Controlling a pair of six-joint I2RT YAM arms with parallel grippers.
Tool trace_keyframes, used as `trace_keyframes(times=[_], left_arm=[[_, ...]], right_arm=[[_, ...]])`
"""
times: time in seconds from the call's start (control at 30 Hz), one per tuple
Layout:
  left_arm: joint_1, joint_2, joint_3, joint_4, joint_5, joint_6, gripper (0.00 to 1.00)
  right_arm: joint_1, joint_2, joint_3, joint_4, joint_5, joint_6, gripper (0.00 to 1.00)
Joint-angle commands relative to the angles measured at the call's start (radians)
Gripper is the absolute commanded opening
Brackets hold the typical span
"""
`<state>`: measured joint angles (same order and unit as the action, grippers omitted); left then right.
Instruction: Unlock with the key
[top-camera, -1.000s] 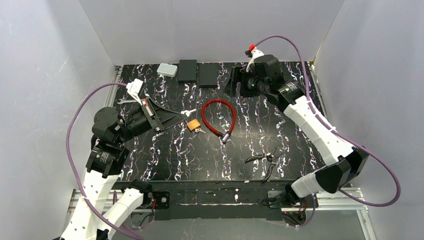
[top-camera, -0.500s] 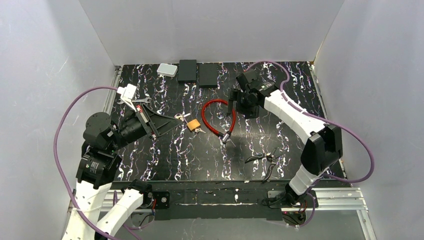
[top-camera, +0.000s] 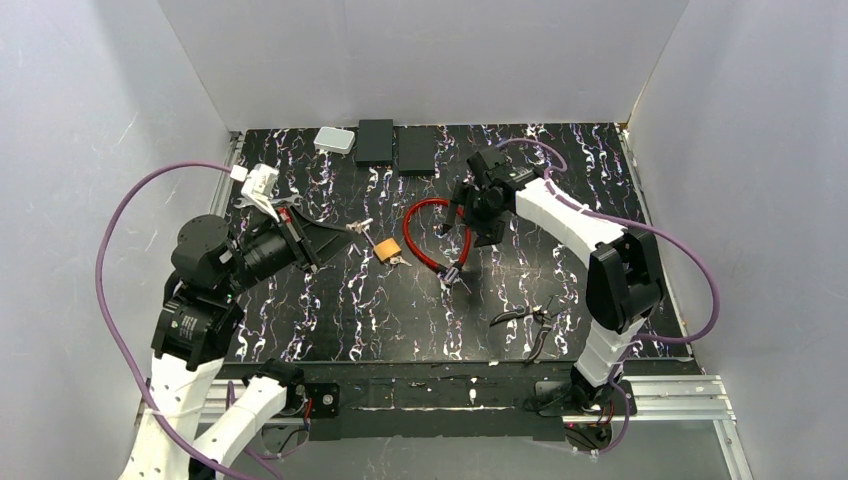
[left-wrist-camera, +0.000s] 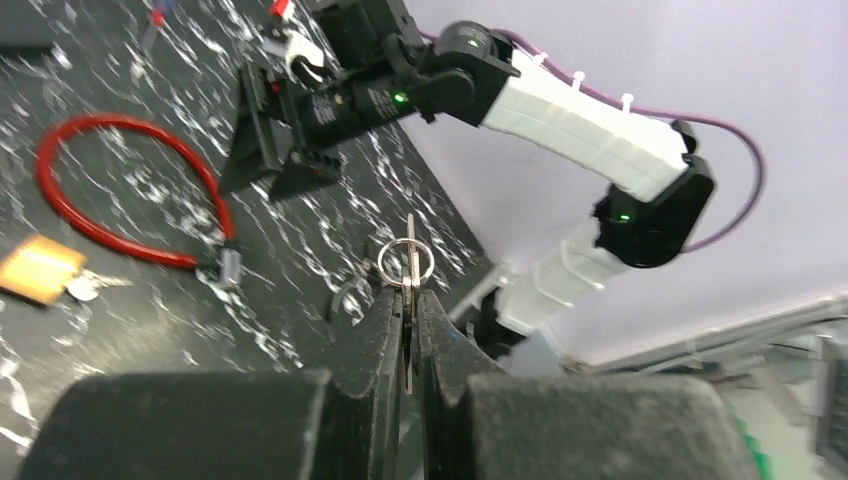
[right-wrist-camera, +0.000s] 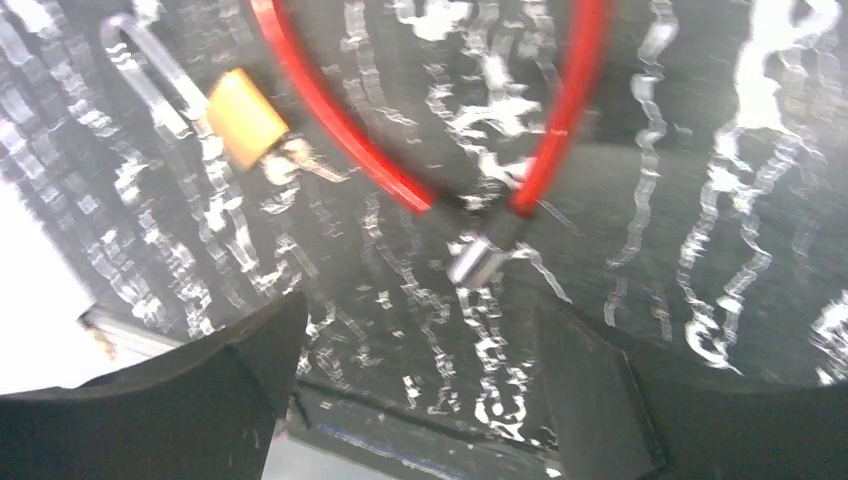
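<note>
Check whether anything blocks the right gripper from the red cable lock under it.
Nothing visible does. The right gripper hangs open over the red cable lock. In the wrist view only bare table shows between its fingers and the lock's metal end. The brass padlock lies outside the loop, off to one side.

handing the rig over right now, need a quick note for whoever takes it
Left hand: shut on the key, held clear of the table.
Right hand: open, hovering over the red cable lock, holding nothing.
Brass padlock: on the table just left of the cable.
Done: key is in the grip.
Left: steady the lock, insert the key, turn. Only the brass padlock looks opened so far.
</note>
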<state>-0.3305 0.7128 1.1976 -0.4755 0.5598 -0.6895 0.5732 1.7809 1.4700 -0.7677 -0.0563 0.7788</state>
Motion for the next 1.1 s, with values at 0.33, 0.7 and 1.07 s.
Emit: trace_keyframes(times=[0.33, 0.7, 1.07], left_arm=[[-0.001, -0.028, -0.15, 0.545, 0.015, 0.307, 0.0], [-0.002, 0.006, -0.101, 0.621, -0.006, 0.137, 0.0], [-0.001, 0.013, -0.097, 0.635, -0.07, -0.009, 0.0]], right_arm=[[0.005, -0.198, -0.133, 1.788, -0.799, 0.655, 0.81], [0.086, -0.1, 0.134, 1.715, -0.903, 0.651, 0.69], [0.137, -0.115, 0.16, 1.614, -0.885, 0.538, 0.55]])
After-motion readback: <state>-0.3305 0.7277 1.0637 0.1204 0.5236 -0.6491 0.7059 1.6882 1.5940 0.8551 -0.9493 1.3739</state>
